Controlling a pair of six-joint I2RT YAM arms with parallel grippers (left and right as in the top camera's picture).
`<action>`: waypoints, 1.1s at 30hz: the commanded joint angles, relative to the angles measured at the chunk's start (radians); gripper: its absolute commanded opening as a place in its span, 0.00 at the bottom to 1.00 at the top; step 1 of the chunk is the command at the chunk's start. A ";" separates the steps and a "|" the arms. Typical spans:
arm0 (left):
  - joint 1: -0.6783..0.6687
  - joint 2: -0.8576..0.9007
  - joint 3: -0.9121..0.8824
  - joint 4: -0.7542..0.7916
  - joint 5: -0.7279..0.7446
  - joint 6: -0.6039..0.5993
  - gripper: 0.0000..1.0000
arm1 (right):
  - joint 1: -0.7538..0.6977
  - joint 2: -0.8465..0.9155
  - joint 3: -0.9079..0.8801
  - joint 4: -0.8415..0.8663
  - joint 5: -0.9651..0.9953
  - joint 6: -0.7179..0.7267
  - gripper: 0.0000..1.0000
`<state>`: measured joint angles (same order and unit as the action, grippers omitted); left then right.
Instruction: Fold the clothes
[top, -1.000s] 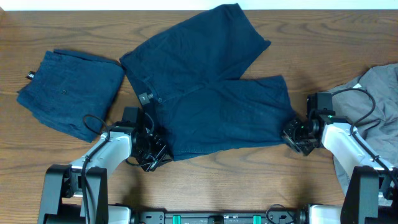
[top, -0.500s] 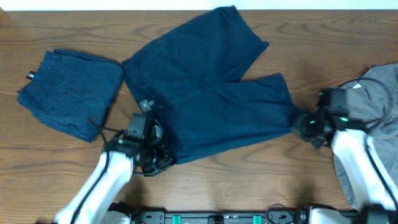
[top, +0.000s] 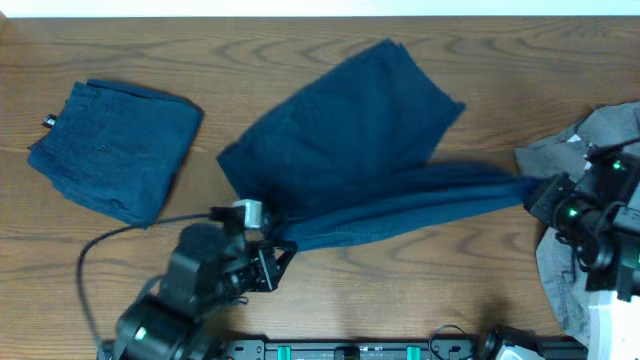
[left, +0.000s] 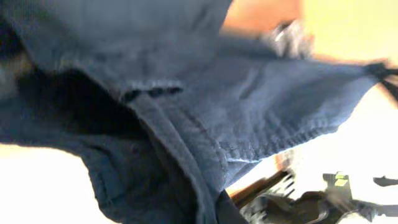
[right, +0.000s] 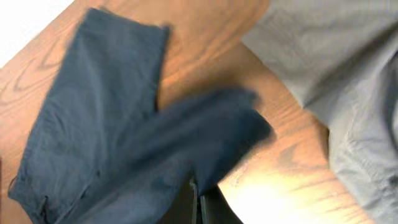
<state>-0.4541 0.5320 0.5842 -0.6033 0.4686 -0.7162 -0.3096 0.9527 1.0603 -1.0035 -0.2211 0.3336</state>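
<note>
Both grippers pinch the unfolded navy shorts (top: 350, 140) on the table (top: 470, 275): left gripper (top: 278, 255) clamped on the waistband corner, right gripper (top: 535, 190) closed on the near leg's hem, pulling that edge taut, probably to carry it over for a fold. Arms reach in high from the near side. Right of the shorts lies the grey shirt (top: 560, 155); left, well apart, a folded pair (top: 110, 150) with its black tag (top: 47, 122).

Folded shorts (top: 115, 150) on table (top: 400, 300), far left. Spread shorts (top: 350, 150) at centre, one leg reaching far, other stretched right. Left gripper (top: 278, 252) at their near-left corner; right gripper (top: 533, 192) at end of right leg. Shirt (top: 570, 155) at right edge, just beside right gripper.
</note>
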 joint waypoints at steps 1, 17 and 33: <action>0.005 -0.062 0.020 -0.010 -0.167 -0.095 0.06 | -0.018 0.007 0.070 0.013 0.068 -0.112 0.01; 0.005 0.159 0.020 0.030 -0.674 -0.363 0.06 | 0.245 0.443 0.093 0.535 -0.045 -0.219 0.01; 0.145 0.705 0.020 0.477 -0.758 -0.362 0.07 | 0.383 0.862 0.093 1.129 -0.031 -0.188 0.01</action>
<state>-0.3527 1.1675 0.5941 -0.1516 -0.2119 -1.0733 0.0711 1.7687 1.1324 0.0803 -0.3168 0.1333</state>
